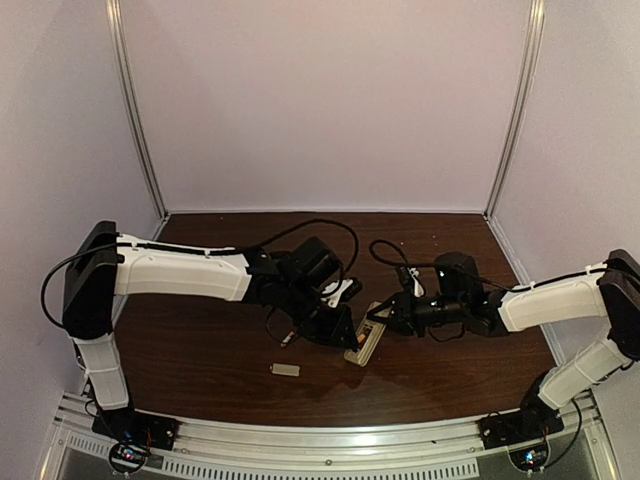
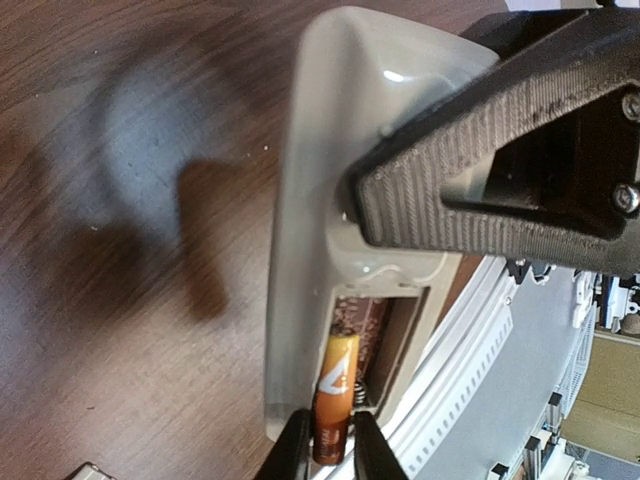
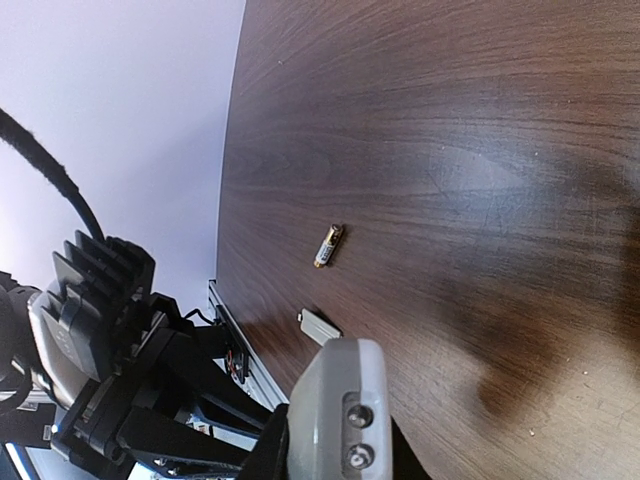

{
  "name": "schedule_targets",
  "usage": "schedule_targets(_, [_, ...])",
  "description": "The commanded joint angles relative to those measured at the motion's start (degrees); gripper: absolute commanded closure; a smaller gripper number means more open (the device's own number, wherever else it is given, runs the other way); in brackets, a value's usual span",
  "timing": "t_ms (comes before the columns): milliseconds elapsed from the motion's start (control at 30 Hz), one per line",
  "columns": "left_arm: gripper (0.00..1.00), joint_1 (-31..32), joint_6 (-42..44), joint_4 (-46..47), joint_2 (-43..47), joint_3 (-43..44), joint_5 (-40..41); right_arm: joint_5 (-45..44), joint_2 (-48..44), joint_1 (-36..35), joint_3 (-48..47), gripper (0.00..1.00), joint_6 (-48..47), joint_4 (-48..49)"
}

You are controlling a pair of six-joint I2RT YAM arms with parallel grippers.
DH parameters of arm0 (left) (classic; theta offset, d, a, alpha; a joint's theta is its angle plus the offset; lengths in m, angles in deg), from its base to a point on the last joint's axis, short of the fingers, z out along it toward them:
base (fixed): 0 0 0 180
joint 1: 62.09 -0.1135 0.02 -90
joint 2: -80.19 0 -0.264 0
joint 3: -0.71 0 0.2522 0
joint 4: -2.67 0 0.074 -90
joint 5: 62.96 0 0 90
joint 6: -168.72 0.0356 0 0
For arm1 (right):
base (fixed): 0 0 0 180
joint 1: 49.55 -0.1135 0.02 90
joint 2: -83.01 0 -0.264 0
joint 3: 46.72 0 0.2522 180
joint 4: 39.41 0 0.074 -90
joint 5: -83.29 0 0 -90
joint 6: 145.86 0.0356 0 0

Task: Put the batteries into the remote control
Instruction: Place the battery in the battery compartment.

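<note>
The remote control is held back-up above the table's middle, its battery bay open. My right gripper is shut on the remote's end; one of its black fingers shows across the remote in the left wrist view. My left gripper is shut on a copper-gold battery, whose far end is tilted into the bay beside a spring. In the top view the left gripper sits right at the remote's left side. A second battery lies loose on the table.
A small flat pale grey plate lies on the dark wood table near the front, left of the remote; it also shows in the right wrist view. A metal rail runs along the near edge. Pale walls enclose the back and sides.
</note>
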Motion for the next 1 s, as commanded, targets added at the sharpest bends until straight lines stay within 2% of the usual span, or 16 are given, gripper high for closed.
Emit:
schedule_targets(0, [0.80,0.10,-0.01,-0.43,-1.83,1.80,1.41,1.19,0.05,-0.31,0.16,1.00,1.75,4.29])
schedule_targets(300, [0.81,0.11,0.50,-0.60,-2.00,2.53,1.34,1.96,1.04,-0.29,0.86,1.00,2.90,5.95])
schedule_targets(733, [0.94,0.11,-0.89,-0.89,-2.70,3.94,3.28,2.83,2.34,-0.30,2.08,1.00,5.44,10.09])
schedule_targets(833, [0.92,0.07,-1.25,-1.04,-2.80,3.96,3.79,3.08,2.47,-0.29,2.20,1.00,5.58,10.48])
schedule_targets(967, [0.81,0.04,-1.18,-1.75,-2.80,4.09,4.29,3.46,2.43,-0.18,2.14,1.00,5.73,10.56])
